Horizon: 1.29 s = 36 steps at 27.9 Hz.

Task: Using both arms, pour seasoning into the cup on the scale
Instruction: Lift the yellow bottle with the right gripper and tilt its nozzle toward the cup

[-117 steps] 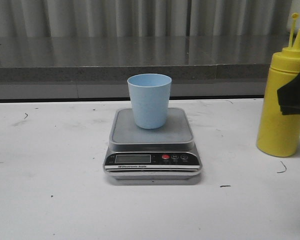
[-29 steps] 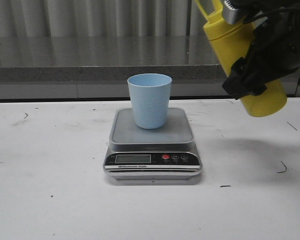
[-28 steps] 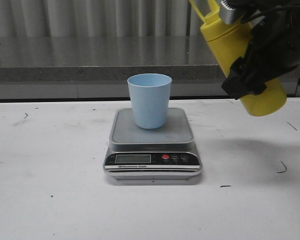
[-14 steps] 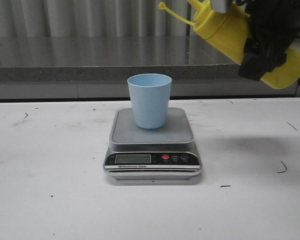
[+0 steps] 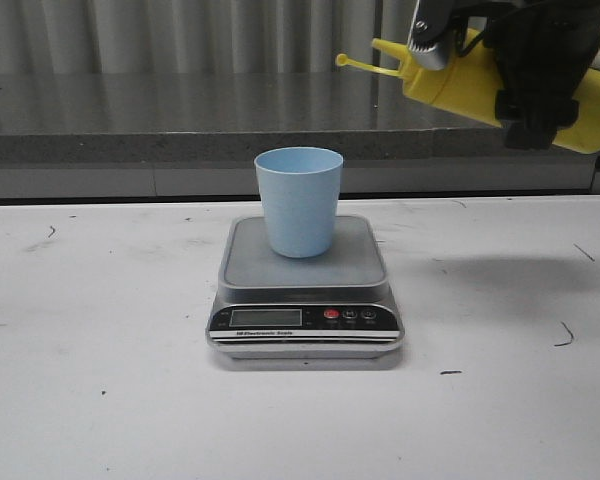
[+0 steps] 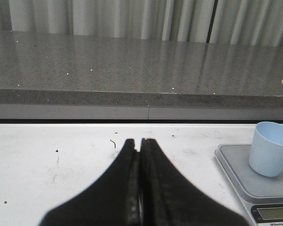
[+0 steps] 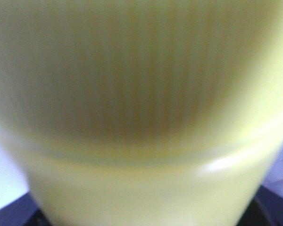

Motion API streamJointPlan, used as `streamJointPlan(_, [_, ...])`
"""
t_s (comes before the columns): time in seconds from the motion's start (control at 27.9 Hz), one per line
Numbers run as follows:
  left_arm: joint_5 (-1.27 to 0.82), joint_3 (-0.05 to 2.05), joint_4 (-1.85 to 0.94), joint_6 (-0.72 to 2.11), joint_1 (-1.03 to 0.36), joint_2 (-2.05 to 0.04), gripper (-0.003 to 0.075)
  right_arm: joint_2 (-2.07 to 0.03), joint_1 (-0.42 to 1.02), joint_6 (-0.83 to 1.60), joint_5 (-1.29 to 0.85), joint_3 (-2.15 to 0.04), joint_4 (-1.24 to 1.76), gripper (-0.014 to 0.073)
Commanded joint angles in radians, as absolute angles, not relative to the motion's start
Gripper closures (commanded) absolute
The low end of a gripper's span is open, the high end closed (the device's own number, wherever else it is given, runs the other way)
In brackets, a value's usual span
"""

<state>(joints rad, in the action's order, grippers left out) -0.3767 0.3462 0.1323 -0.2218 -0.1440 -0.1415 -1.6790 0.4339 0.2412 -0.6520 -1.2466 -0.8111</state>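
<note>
The pale blue cup (image 5: 299, 201) stands upright on the silver scale (image 5: 305, 285) at the table's middle; both also show in the left wrist view, the cup (image 6: 270, 149) on the scale (image 6: 245, 174). My right gripper (image 5: 533, 85) is shut on the yellow seasoning bottle (image 5: 460, 82), held high at the upper right, tipped nearly level, nozzle pointing left, above and right of the cup. Its tethered cap sticks out to the left. The bottle (image 7: 141, 113) fills the right wrist view, the dark fingers showing at the two lower corners. My left gripper (image 6: 140, 141) is shut and empty, left of the scale, over the white table.
A grey stone ledge (image 5: 180, 130) and pale curtains run behind the white table (image 5: 100, 380). The table carries small dark scuff marks.
My right gripper has lifted the bottle from the table at the right and tipped it from upright to nearly level, nozzle swinging left toward the cup. The cup and scale have not moved.
</note>
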Motion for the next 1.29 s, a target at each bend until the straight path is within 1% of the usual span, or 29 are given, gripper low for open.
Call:
streamJointPlan(0.0, [-0.292, 0.372, 0.138, -0.228, -0.144, -0.153, 0.0740, -1.649, 0.478, 0.208, -0.636, -1.289, -0.977, 0.0339])
streamJointPlan(0.43, [-0.292, 0.372, 0.138, -0.228, -0.144, -0.153, 0.0740, -1.657, 0.540, 0.208, -0.657, -1.289, -1.120, 0.0339])
streamJointPlan(1.25, [-0.292, 0.372, 0.138, -0.228, -0.144, -0.153, 0.0740, -1.657, 0.541, 0.209, -0.663, -1.289, -1.249, 0.0339])
